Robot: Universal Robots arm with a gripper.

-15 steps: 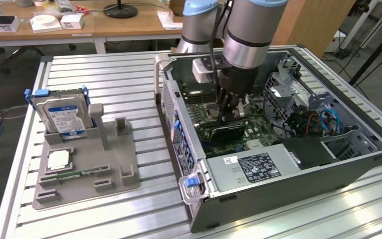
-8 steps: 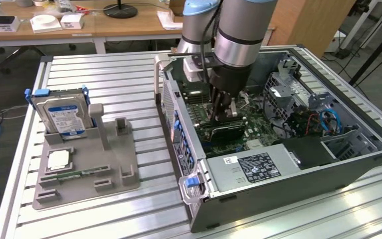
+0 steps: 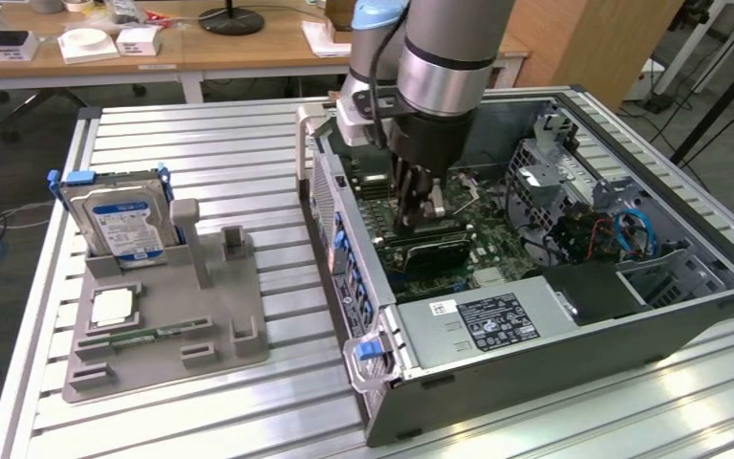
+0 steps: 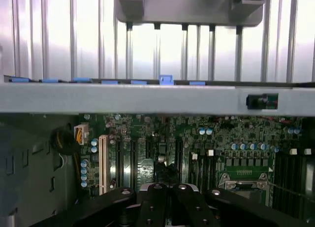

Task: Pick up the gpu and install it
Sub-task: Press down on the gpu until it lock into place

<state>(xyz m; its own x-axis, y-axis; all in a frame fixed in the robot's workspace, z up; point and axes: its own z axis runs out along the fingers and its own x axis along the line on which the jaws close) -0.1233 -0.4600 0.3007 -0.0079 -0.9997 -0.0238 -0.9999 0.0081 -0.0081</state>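
One arm reaching down into one open computer case (image 3: 572, 316) lying on its side on the slatted metal table (image 3: 188, 163). Gripper (image 3: 415, 212) lowered over the motherboard (image 3: 495, 253), fingers drawn fully together, tips right at the top edge of the gpu (image 3: 428, 251), a flat black card lying across the board near the case wall on the exterior view's left; not pinched between the fingers; whether touched cannot be told. In the wrist view, gripper (image 4: 167, 197) seen from behind with its two black linkages closed together over the green motherboard (image 4: 236, 148), one cream expansion slot (image 4: 103, 163) standing beside several dark slots, one row of blue-capped capacitors near the socket. Beyond the case's grey rim (image 4: 147, 99), the table slats. On the exterior view's left, well apart from the case, one grey parts holder (image 3: 163, 325) carrying one silver hard drive (image 3: 118, 222) with a blue label, standing upright in blue clips, and one narrow green memory stick (image 3: 150, 335) lying flat. One white square piece (image 3: 114, 306) resting on the holder between them. Inside the case, blue cables (image 3: 629, 229) near the drive cage.
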